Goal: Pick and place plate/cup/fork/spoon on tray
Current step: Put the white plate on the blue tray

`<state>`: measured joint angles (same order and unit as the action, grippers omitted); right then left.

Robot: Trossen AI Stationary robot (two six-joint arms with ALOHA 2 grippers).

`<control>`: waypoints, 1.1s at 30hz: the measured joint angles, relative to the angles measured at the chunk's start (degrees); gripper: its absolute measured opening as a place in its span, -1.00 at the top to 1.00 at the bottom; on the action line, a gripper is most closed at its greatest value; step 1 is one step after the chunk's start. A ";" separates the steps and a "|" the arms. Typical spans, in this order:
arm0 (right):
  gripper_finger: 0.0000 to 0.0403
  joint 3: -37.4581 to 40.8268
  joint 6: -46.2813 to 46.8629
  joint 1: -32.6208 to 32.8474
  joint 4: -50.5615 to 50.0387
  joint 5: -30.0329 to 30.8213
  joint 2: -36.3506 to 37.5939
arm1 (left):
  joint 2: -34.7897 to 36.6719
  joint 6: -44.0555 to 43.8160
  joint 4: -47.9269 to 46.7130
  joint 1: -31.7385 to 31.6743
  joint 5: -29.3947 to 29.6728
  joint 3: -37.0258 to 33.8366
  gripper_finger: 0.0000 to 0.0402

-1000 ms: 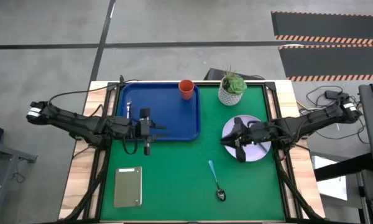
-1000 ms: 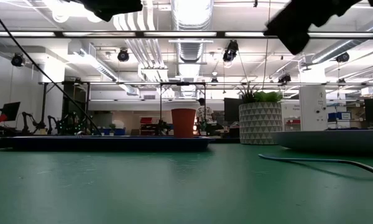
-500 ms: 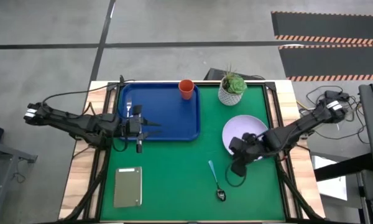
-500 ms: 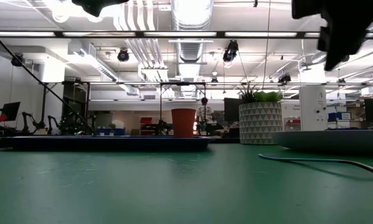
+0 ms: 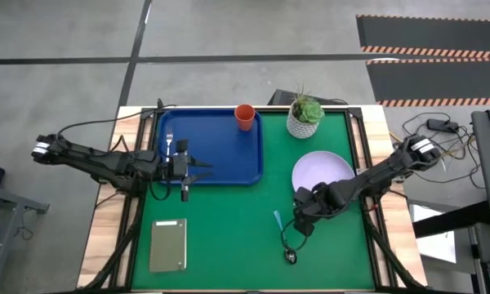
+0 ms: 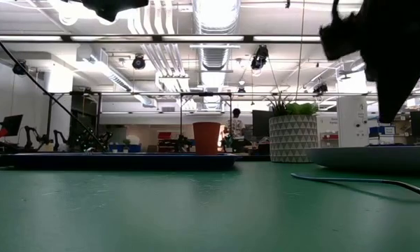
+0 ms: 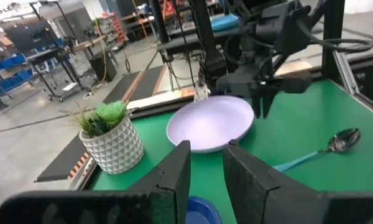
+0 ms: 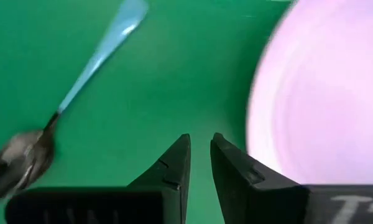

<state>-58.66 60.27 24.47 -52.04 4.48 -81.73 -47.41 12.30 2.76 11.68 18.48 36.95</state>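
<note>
The lavender plate (image 5: 322,173) lies flat on the green mat at the right, and it also shows in the right wrist view (image 8: 323,93). The blue-handled spoon (image 5: 283,238) lies near it, toward the near edge (image 8: 99,59). The orange-red cup (image 5: 244,116) stands upright in the blue tray's (image 5: 220,159) far right corner. The fork (image 5: 169,141) lies at the tray's left end. My right gripper (image 5: 299,220) hovers between the plate and the spoon, pointing down, its fingers a narrow gap apart and empty (image 8: 199,146). My left gripper (image 5: 201,169) waits above the tray's near left part, narrowly open and empty (image 7: 206,155).
A white pot with a green plant (image 5: 305,117) stands at the far edge, just beyond the plate. A grey-green slab (image 5: 167,244) lies at the near left of the mat. Bare mat stretches between the tray and the spoon.
My right gripper has left its place over the plate and gone toward the near edge and a little left, coming down beside the spoon's handle end. My left gripper has drawn back slightly toward the left edge. No tableware has moved.
</note>
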 joint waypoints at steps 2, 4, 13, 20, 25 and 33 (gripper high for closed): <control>0.72 0.08 1.71 -1.35 -0.17 -0.08 -0.71 | -0.46 -0.01 -0.35 0.00 -0.06 -0.02 0.63; 0.66 0.08 1.75 -2.51 -0.10 -0.05 -0.82 | -0.91 -0.01 -0.29 0.00 -0.09 -0.02 0.63; 0.30 0.72 -0.82 -6.40 -0.10 2.54 -0.96 | -0.32 0.03 -0.18 0.00 -0.19 -0.02 0.63; 0.20 1.72 -0.44 -6.67 0.07 3.29 -0.97 | -0.23 0.08 -0.41 -0.01 -0.20 -0.02 0.63; 0.21 3.16 -0.24 -6.62 1.52 4.58 -0.97 | -0.14 0.06 -2.67 0.00 -0.21 -0.02 0.63; 0.22 8.95 0.93 -6.62 10.41 7.56 -0.97 | 0.50 0.03 -4.80 0.00 -0.20 -0.02 0.63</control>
<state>-49.71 61.20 17.85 -41.63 12.03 -82.70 -46.91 12.34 -2.04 11.68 18.28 36.93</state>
